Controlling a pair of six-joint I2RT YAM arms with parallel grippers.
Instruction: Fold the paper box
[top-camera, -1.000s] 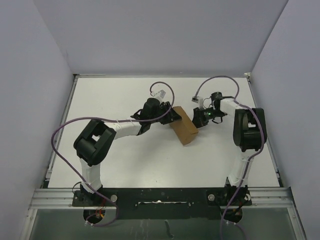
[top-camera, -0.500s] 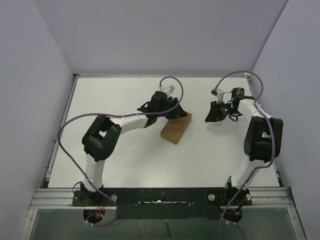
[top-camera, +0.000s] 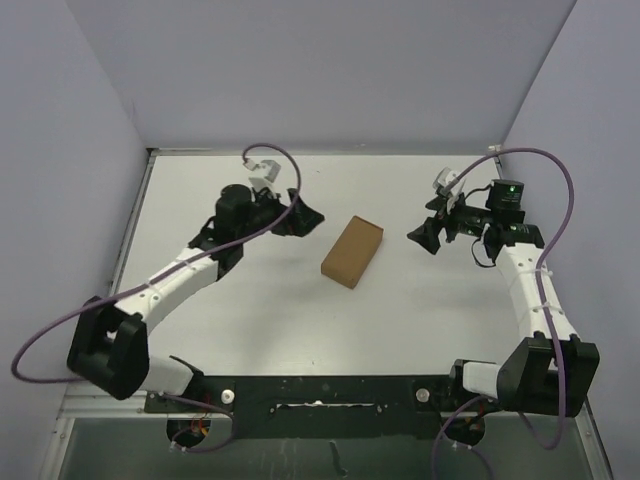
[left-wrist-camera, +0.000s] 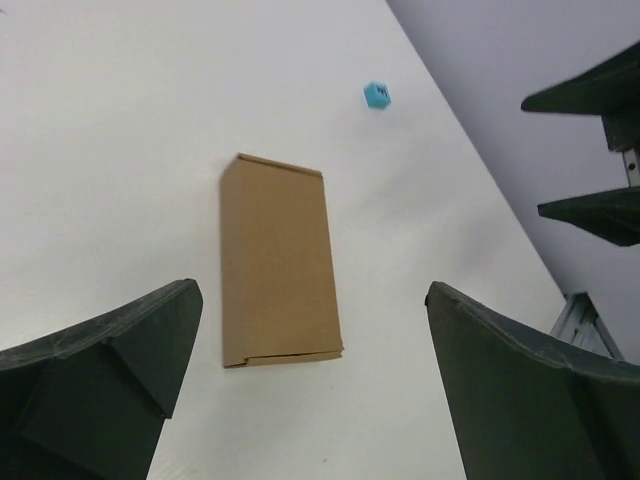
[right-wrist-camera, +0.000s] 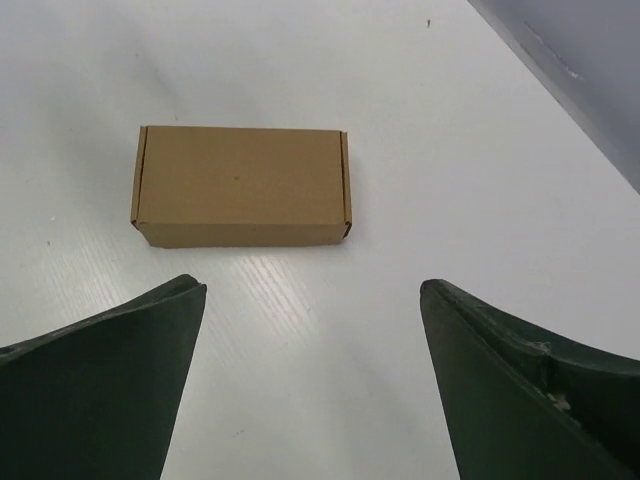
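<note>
The paper box (top-camera: 352, 252) is a closed brown carton lying flat on the white table (top-camera: 300, 320), mid-table and angled. Nothing touches it. My left gripper (top-camera: 305, 218) hangs to its left, open, with a clear gap to the carton. To the right, my right gripper (top-camera: 420, 236) is also open and apart from it. In the left wrist view the paper box (left-wrist-camera: 278, 262) lies ahead of the wide left gripper (left-wrist-camera: 311, 300). In the right wrist view the paper box (right-wrist-camera: 242, 186) lies broadside beyond the empty right gripper (right-wrist-camera: 312, 288).
A tiny blue cube (left-wrist-camera: 377, 95) sits on the table beyond the carton in the left wrist view. The right gripper's dark fingers (left-wrist-camera: 590, 95) show at that view's right edge. Purple-grey walls (top-camera: 330, 70) close in the table on three sides.
The left gripper let go of the carton, and both grippers opened wide and pulled back to either side. The carton has turned and now lies free on the table.
</note>
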